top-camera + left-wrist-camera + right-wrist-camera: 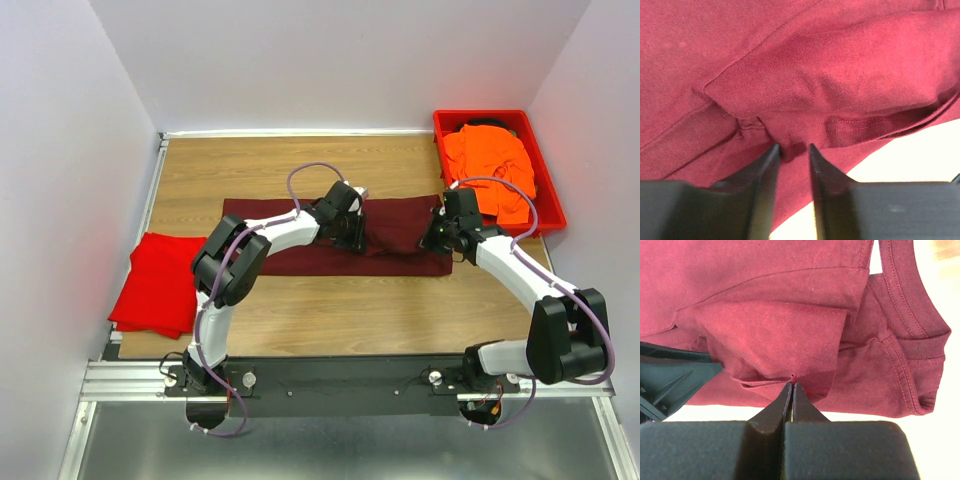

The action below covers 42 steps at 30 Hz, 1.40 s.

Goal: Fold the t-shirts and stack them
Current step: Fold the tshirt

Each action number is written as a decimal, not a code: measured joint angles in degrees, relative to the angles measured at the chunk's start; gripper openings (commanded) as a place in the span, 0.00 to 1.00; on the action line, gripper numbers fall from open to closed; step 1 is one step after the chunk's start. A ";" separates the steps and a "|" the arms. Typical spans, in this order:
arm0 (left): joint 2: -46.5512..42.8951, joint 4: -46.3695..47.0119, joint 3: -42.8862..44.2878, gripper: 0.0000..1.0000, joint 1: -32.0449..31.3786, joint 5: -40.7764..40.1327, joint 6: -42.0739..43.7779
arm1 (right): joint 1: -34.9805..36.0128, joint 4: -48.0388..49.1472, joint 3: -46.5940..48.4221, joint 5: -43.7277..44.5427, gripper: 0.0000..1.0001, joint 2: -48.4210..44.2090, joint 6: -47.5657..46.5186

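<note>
Top external shows the maroon t-shirt point(300, 258) spread across the table point(350, 315), left gripper point(352, 234) closing on a fold at its middle and right gripper point(438, 238) clamping its 3 o'clock end, seemingly to double it over.

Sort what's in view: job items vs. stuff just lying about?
Job:
- maroon t-shirt, mid-table, pinched by right fingers, left fingers closing on it
- red t-shirt, at the table's left edge
- orange t-shirt, heaped in the bin

Lying about:
- red plastic bin, far right corner
- wooden table
</note>
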 measured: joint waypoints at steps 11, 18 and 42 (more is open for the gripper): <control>-0.20 -0.39 0.04 0.00 0.00 -1.38 -0.20 | 0.00 0.00 0.00 0.11 0.03 0.00 0.00; -3.85 -1.44 -0.17 0.00 0.00 -1.60 -0.15 | 0.00 0.02 -0.48 0.79 0.03 -0.31 0.00; -7.63 -4.17 -4.92 0.00 -0.13 -2.99 1.20 | 5.77 -0.11 -5.84 -0.22 0.03 -3.50 2.62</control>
